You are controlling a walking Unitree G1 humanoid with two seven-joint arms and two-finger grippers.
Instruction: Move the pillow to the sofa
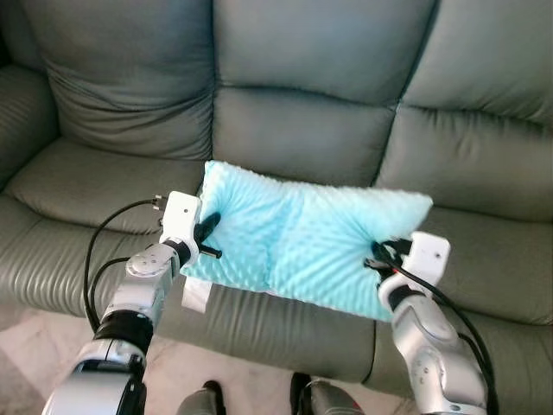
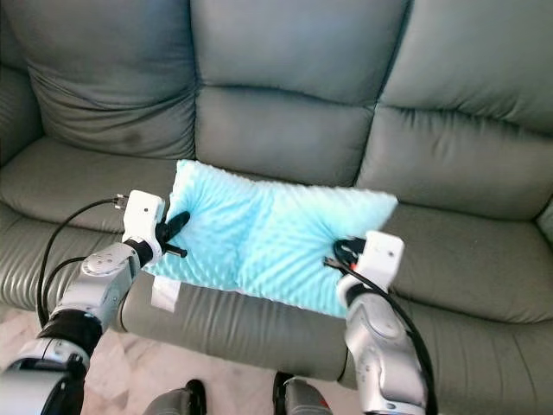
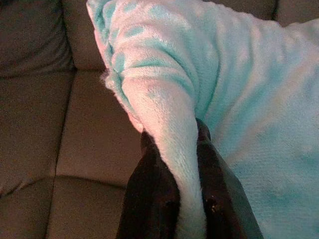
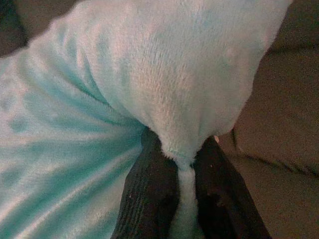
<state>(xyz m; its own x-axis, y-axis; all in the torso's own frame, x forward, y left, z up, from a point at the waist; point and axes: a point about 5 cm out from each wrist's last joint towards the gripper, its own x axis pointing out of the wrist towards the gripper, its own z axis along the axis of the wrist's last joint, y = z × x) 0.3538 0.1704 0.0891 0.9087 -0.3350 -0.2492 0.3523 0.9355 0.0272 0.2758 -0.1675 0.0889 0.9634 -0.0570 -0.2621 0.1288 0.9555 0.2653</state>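
left tool (image 1: 210,238): nearest the camera with its arm; both black fingers (image 3: 149,199) pinch a fold of plush at the pillow's left short edge, clamped on fabric.
right tool (image 1: 380,257): clamped likewise on a gathered fold at the pillow's right end; fingers (image 4: 149,199) closed over the fabric.
pillow (image 1: 298,238): light turquoise, dimpled plush; hangs between the two tools above the front part of the middle seat cushion, sagging a little at mid-span. whether its far corner brushes the seat, cannot tell.
long axis: runs left to right across the robot, roughly parallel to the sofa's front edge, right end slightly nearer the camera.
sofa (image 1: 302,130): grey-green leather; seat lies directly below and ahead of the pillow, backrest beyond.
key relation: target surface is under the load, both arms about equally near.
judgement: next step likely lower and let go together.
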